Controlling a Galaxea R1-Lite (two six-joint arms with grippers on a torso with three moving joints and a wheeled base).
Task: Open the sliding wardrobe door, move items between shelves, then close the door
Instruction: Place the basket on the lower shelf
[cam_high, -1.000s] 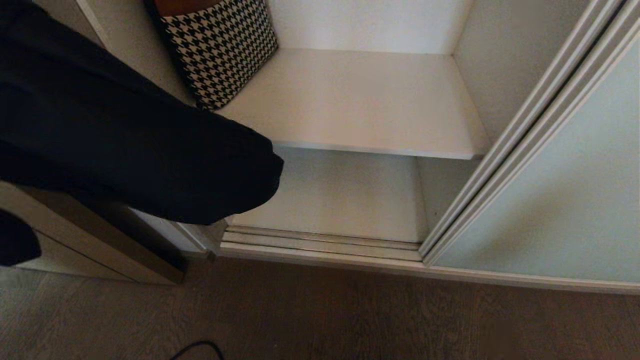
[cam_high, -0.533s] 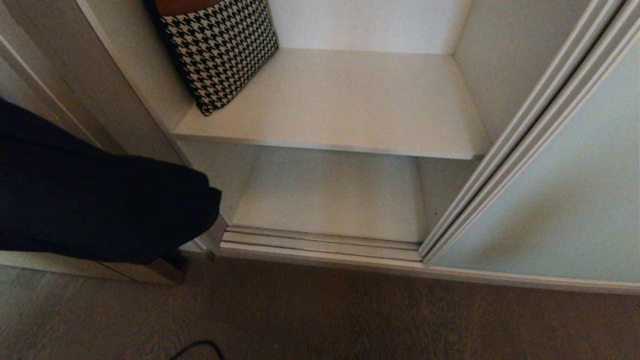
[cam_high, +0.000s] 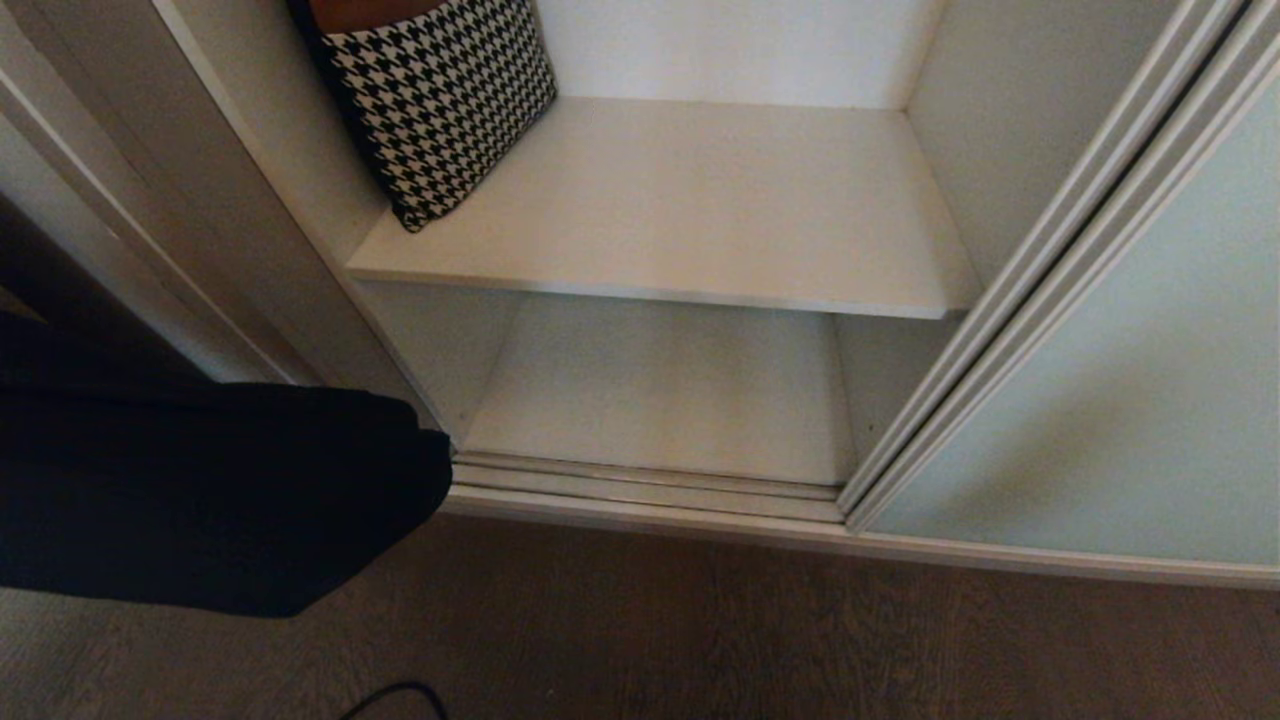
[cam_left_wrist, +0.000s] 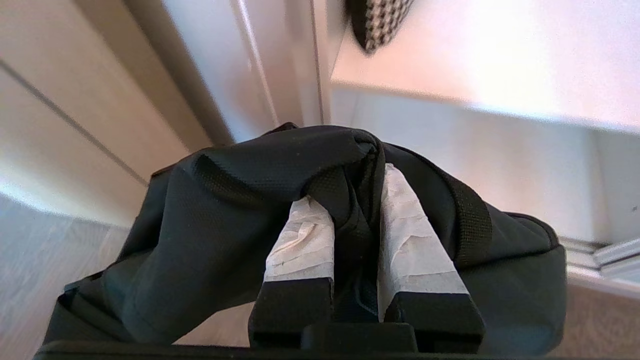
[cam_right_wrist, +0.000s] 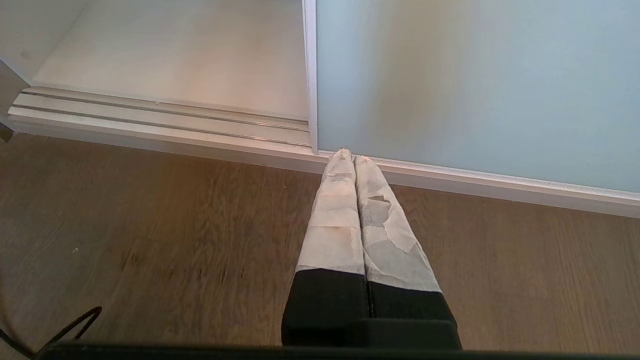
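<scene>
So, door: slid open already.
Left hand: clamped on the black bag, outside by the lower shelf.
Right hand: pressed together, idle.
Left: shelving, closing.

We see the wardrobe opening unblocked: the frosted pale blue-green sliding door stands aside at right. The upper white shelf board is bare except a black-and-white houndstooth cushion filling its left rear corner; the lower white board lies clear.
</scene>
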